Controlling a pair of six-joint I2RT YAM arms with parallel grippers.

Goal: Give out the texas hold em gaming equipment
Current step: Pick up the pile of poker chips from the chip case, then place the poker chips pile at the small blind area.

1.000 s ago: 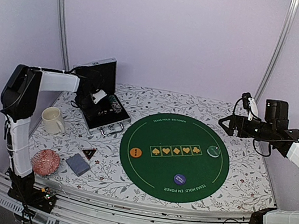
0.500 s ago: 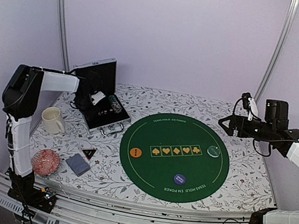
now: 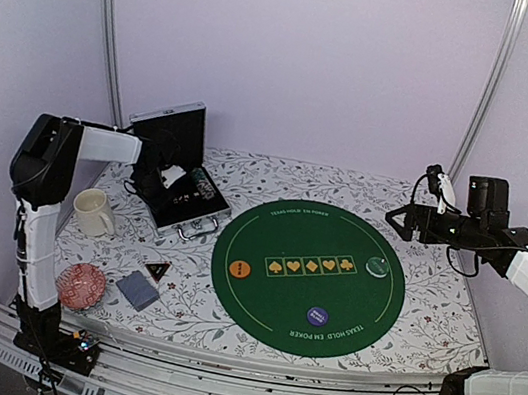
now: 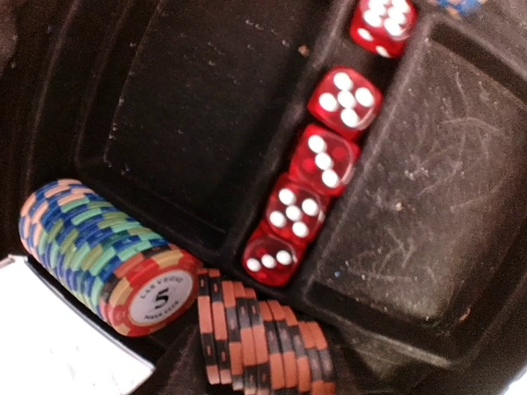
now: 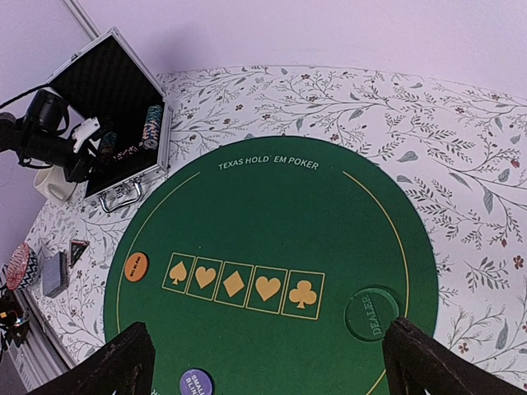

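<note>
My left gripper (image 3: 170,180) reaches down into the open silver case (image 3: 186,207). Its fingers show dark and blurred at the bottom of the left wrist view, which is filled with a row of blue-green chips ending in a red "5" chip (image 4: 152,294), a row of orange-and-black chips (image 4: 263,346) and red dice (image 4: 323,158). On the green mat (image 3: 315,228) lie an orange button (image 3: 242,269), a purple button (image 3: 317,316) and a pale-green dealer button (image 3: 377,268). The card deck (image 3: 137,289) and black triangular marker (image 3: 158,268) lie at the near left. My right gripper (image 5: 272,370) is open and empty above the mat's right side.
A cream mug (image 3: 92,211) stands left of the case. A red patterned round object (image 3: 81,286) lies near the front left edge. The case lid (image 3: 166,133) stands upright at the back. Floral cloth (image 3: 438,308) covers the table around the mat.
My left gripper has shifted slightly inside the case. The right arm and the things on the mat have not moved.
</note>
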